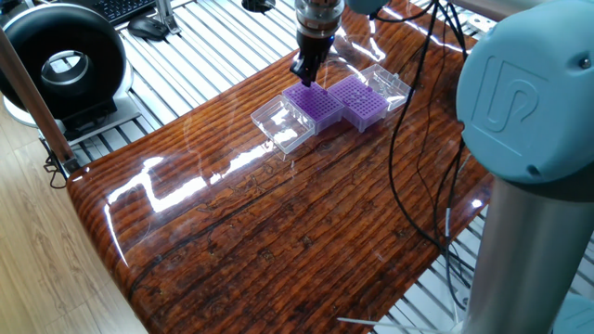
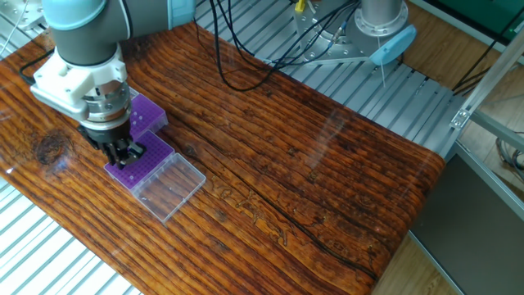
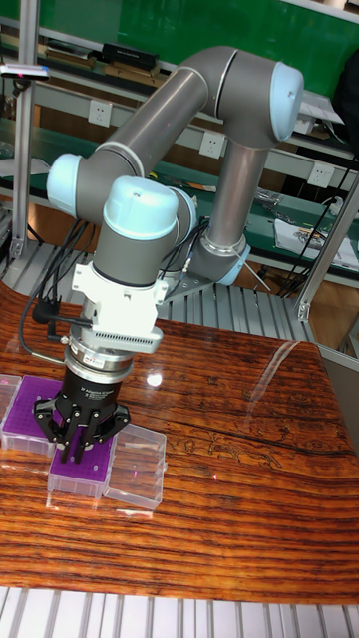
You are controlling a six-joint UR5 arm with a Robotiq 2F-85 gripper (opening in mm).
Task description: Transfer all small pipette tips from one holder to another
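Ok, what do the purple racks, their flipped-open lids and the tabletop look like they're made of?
The purple racks look like opaque moulded plastic, matte, with an even colour and a fine hole grid. The open lids appear to be clear hard plastic: you can see through them and the edges glint. The tabletop looks like wood, or a wood-pattern laminate, with a glossy coat, going by the grain lines and mirror-like glare.

A lab or robotics workshop: a wood-grain counter [image 2: 327, 164] on an aluminium frame [image 2: 409, 90], green-topped benches [image 3: 289, 214] with wall sockets [image 3: 211, 144], trailing cables [image 2: 246, 49], a keyboard [image 1: 125, 9].
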